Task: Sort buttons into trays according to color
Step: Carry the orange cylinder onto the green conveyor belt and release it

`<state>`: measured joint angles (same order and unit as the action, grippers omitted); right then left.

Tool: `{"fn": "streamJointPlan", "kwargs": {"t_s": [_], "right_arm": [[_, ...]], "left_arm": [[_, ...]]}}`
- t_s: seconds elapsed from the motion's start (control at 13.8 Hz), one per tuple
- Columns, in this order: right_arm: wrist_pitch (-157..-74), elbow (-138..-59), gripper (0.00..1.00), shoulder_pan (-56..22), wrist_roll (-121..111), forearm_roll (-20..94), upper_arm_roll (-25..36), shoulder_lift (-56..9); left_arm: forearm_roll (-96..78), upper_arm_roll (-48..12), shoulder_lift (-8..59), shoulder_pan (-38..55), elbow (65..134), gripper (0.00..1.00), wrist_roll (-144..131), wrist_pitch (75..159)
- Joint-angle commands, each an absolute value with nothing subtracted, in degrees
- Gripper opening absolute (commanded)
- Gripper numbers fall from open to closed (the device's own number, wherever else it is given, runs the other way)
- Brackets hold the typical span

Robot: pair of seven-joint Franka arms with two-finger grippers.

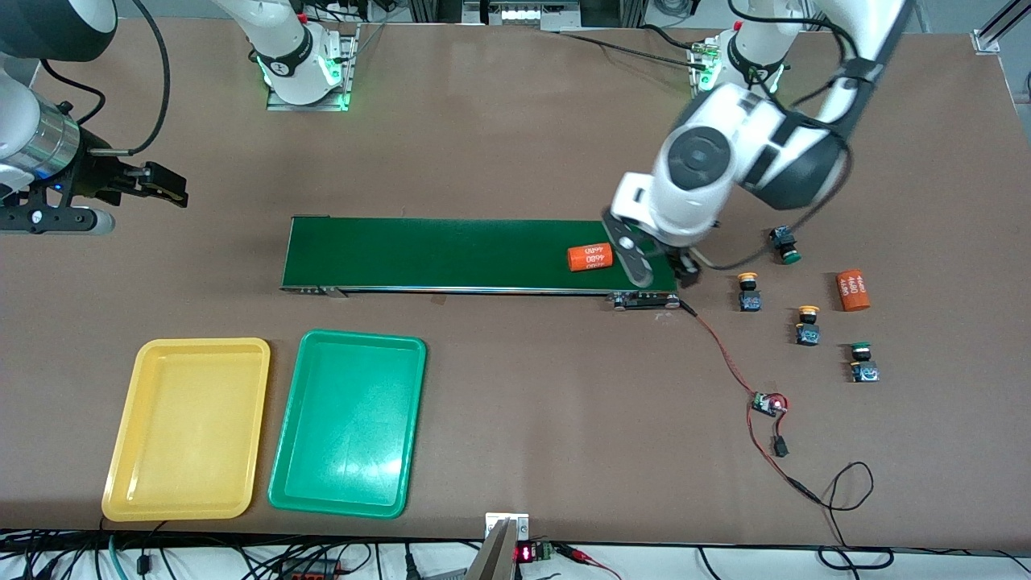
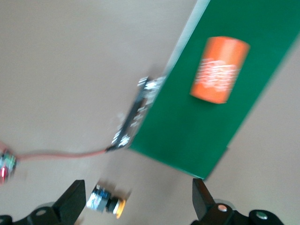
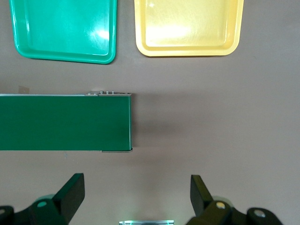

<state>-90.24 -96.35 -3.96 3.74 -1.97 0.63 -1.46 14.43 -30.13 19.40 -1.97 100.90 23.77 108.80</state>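
Four buttons lie on the table past the belt, toward the left arm's end: a green-capped one [image 1: 785, 246], two yellow-capped [image 1: 749, 292] [image 1: 808, 324], and another green-capped [image 1: 862, 362]. The yellow tray [image 1: 187, 427] and the green tray [image 1: 348, 423] sit side by side near the front camera, both empty. My left gripper [image 1: 662, 270] hangs open over the belt's end. In the left wrist view this gripper [image 2: 138, 206] holds nothing, and a yellow button [image 2: 107, 202] lies on the table below, between its fingers. My right gripper [image 1: 161, 185] [image 3: 136, 197] waits open over bare table at the right arm's end.
A long dark green conveyor belt [image 1: 451, 254] crosses the middle of the table. One orange cylinder [image 1: 590, 257] [image 2: 219, 69] lies on it near the left gripper, and another [image 1: 852, 290] lies among the buttons. A small circuit board [image 1: 769, 403] trails red wires from the belt's end.
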Motion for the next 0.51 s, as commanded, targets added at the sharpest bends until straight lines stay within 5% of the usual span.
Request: {"fn": "streamJointPlan", "kwargs": {"t_s": [0.0,0.44], "right_arm": [[-90.2,-96.9,1.00,-3.9,4.1,-1.8,0.4,-1.0],[-90.5,-97.0,1.00,-4.0,4.2,-1.7,0.4,-1.1]], "left_arm": [[13.2,-30.5,21.1,-7.3,98.3,1.00,13.7,107.8],[14.0,-29.4,22.6,-13.8,98.1,1.00,-7.4,107.4]]}}
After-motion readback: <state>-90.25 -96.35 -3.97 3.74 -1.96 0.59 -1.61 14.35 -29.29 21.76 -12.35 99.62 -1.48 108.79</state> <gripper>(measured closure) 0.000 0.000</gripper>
